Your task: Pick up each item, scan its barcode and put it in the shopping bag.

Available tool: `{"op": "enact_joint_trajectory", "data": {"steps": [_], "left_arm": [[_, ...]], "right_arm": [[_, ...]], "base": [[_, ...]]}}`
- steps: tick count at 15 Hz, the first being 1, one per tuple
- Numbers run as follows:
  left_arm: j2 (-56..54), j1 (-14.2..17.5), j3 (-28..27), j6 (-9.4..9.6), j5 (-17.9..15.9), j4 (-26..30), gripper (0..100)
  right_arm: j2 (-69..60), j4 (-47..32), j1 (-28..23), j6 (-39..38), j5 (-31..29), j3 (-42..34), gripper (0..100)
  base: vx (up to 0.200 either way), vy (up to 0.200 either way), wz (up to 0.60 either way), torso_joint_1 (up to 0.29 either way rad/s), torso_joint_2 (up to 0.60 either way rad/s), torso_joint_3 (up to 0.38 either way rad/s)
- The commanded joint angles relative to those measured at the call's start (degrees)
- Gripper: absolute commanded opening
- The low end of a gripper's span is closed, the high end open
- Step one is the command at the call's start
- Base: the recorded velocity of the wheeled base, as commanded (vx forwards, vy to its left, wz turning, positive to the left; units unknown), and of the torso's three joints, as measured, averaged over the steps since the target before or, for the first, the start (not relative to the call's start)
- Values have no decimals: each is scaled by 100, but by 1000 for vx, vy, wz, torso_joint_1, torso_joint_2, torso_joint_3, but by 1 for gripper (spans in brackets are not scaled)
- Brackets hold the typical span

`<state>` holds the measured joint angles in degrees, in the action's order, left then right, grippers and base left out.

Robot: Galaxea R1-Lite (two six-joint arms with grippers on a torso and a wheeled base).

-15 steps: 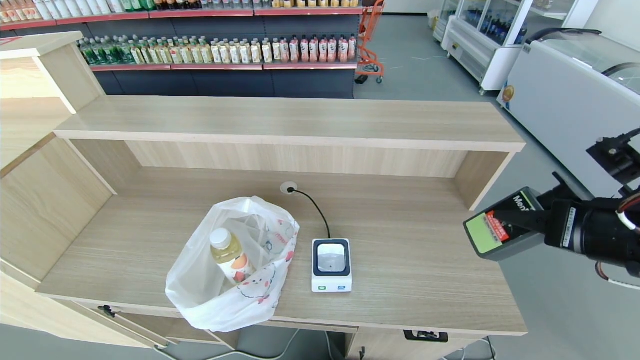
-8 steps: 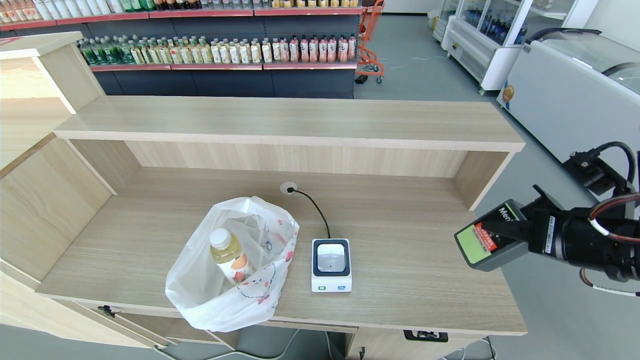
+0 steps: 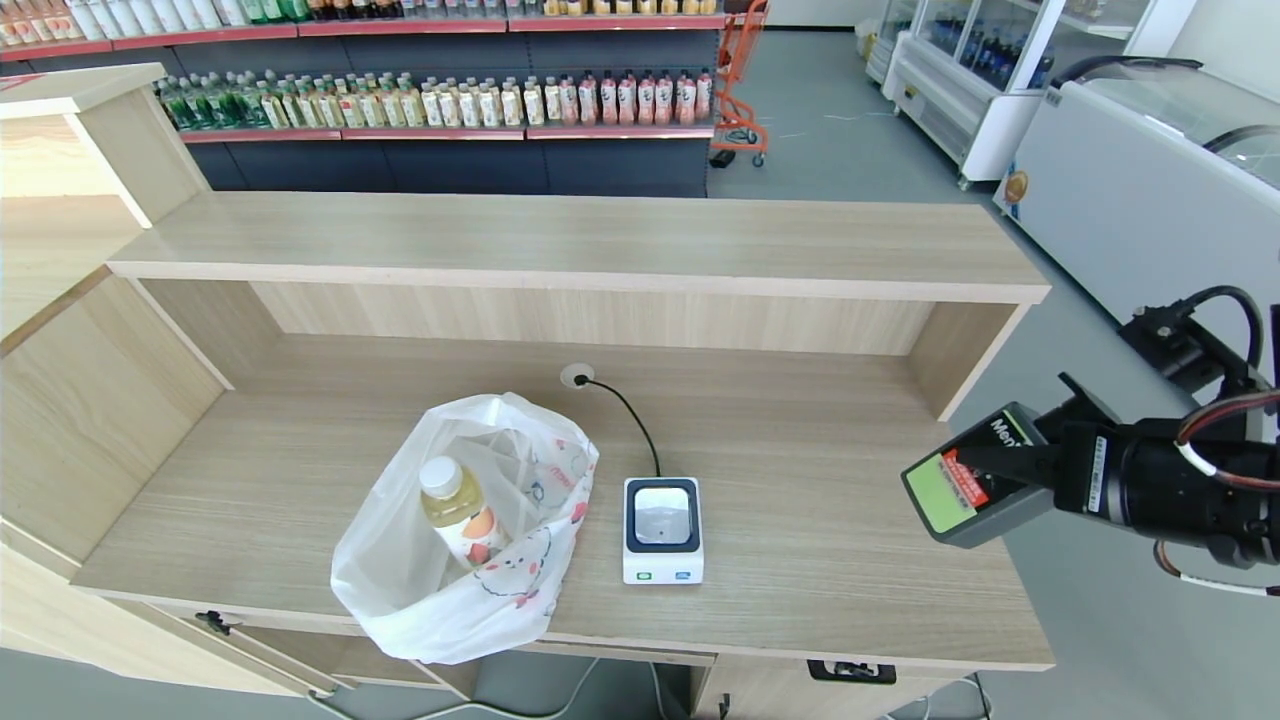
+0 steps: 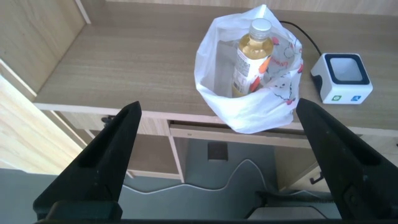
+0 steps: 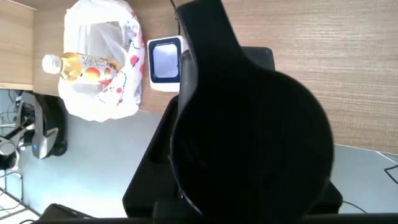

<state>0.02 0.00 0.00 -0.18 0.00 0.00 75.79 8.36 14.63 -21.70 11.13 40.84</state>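
The box (image 3: 975, 475) hangs by the counter's (image 3: 820, 500) edge
Grip: right fingers (image 3: 1010, 462) pinch it, at the scanner's (image 3: 662, 527) three o'clock; left fingers (image 4: 112, 155) spread; a barcode facing away would spoil the scan.

Our right gripper (image 3: 1032, 445) has carried the dark grey rectangular box with the green-and-red label (image 3: 962, 482) leftward and slightly lower, closer to the light wooden counter (image 3: 850, 470).

I see a light wood counter (image 3: 800, 480): white shopping bag (image 3: 450, 612) at front edge, scanner (image 3: 663, 530) just beside it, black cable (image 3: 645, 432) behind.
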Motion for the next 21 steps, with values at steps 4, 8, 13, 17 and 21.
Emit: {"op": "enact_joint_trajectory", "data": {"steps": [4, 8, 13, 17, 21], "left_arm": [[-2, 0, 0, -8, 0, 0, 100], [-2, 0, 0, 9, 0, 0, 100], [-2, 0, 0, 1, 0, 0, 100], [-2, 0, 0, 1, 0, 0, 100], [-2, 0, 0, 1, 0, 0, 100]], "right_arm": [[446, 51, 172, -1, 3, 205, 0], [938, 262, 216, -10, -14, 232, 0], [1790, 904, 260, 324, -14, 214, 0], [2397, 1554, 383, 412, 74, 223, 0], [2669, 1721, 559, 403, 232, 319, 0]], "base": [[0, 200, 0, 5, 2, 2], [0, 200, 0, 0, 1, 6], [0, 0, 0, 0, 0, 0], [0, 0, 0, 0, 0, 0], [0, 0, 0, 0, 0, 0]]}}
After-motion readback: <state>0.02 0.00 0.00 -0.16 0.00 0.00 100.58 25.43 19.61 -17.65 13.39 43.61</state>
